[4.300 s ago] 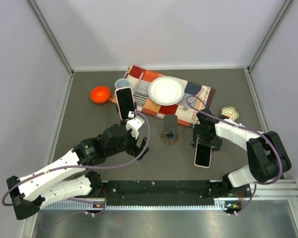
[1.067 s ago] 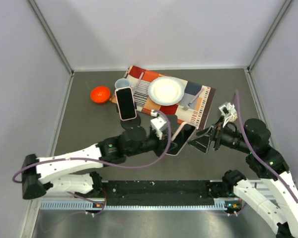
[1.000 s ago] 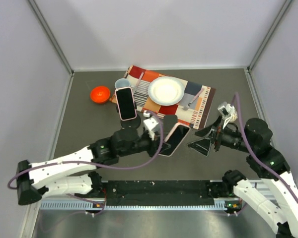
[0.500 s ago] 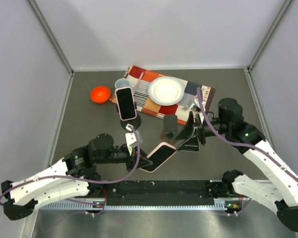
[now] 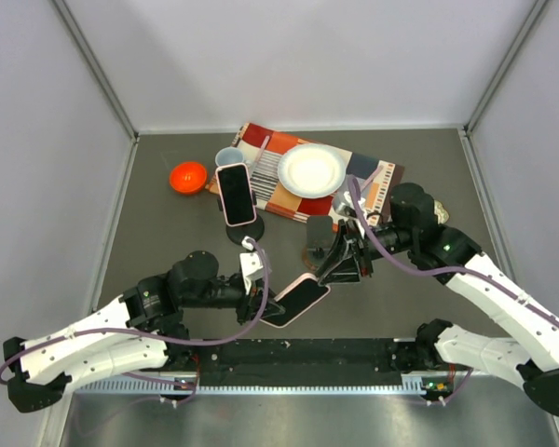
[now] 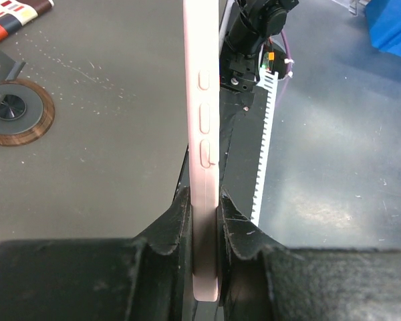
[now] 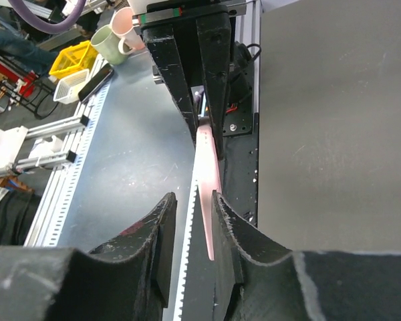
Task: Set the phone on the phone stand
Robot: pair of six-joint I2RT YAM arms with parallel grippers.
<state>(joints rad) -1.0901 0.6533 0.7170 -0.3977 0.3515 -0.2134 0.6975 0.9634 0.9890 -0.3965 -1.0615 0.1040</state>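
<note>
Halfway: the left hand (image 6: 204, 224) pinches the pink-cased black smartphone (image 5: 296, 300), the right hand (image 7: 194, 198) is slightly spread around its end, and the round-based black phone stand (image 5: 319, 251) waits empty.

Bright, even light; soft shadows; sharp focus.

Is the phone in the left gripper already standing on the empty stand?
No, the phone is clamped in the left gripper, and the stand sits empty, apart from it.
</note>
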